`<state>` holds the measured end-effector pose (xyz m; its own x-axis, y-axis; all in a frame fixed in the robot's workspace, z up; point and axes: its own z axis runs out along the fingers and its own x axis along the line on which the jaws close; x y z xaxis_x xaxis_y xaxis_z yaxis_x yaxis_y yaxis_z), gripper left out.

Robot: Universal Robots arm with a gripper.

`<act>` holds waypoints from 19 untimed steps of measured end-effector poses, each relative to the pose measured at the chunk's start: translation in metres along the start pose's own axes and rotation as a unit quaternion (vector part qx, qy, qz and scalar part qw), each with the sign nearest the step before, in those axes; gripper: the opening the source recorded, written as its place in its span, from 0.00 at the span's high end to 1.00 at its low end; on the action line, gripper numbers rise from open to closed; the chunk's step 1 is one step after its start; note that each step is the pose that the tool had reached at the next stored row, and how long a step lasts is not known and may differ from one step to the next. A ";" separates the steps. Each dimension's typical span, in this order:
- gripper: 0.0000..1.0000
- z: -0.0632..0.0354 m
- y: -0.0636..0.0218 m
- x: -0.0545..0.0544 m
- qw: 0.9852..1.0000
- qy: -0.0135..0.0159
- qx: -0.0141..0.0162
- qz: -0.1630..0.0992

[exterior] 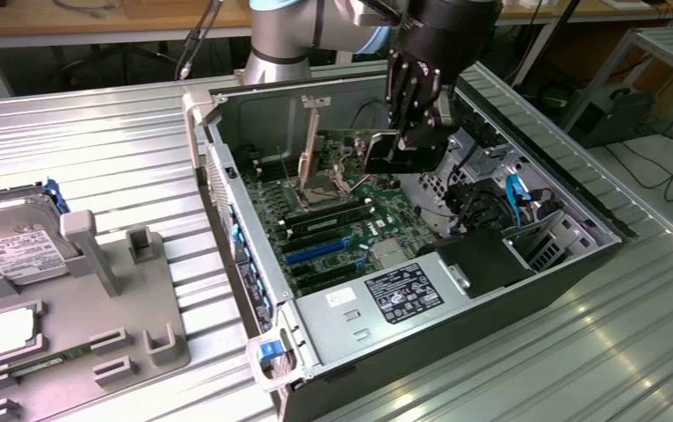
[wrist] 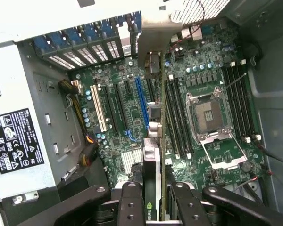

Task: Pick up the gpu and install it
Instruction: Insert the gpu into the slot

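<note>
Wrist view: the gripper (wrist: 154, 203) has its jaws clamped on the gpu (wrist: 152, 181), which hangs edge-down above the motherboard (wrist: 115, 120). Done well, the card is squared upright to the long blue slot (wrist: 141, 101) and pressed evenly. In the exterior view's upper centre it looks thin and dark-faced.

The gpu (wrist: 152, 188) has its gripped end cut off by the wrist view's frame; power supply label (wrist: 12, 141) too small to read; hard drive (exterior: 14, 230) cropped at the exterior view's left edge
</note>
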<state>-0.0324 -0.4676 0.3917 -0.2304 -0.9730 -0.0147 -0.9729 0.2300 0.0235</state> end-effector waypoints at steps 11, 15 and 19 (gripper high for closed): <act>0.73 0.0092 -0.0010 0.000 1.000 0.000 -0.001 -0.022; 0.73 0.0115 -0.0010 -0.001 1.000 0.000 -0.001 -0.027; 0.73 0.0129 -0.0002 -0.003 1.000 0.000 -0.001 -0.029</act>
<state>-0.0317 -0.4640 0.3788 -0.1744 -0.9846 -0.0151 -0.9844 0.1739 0.0252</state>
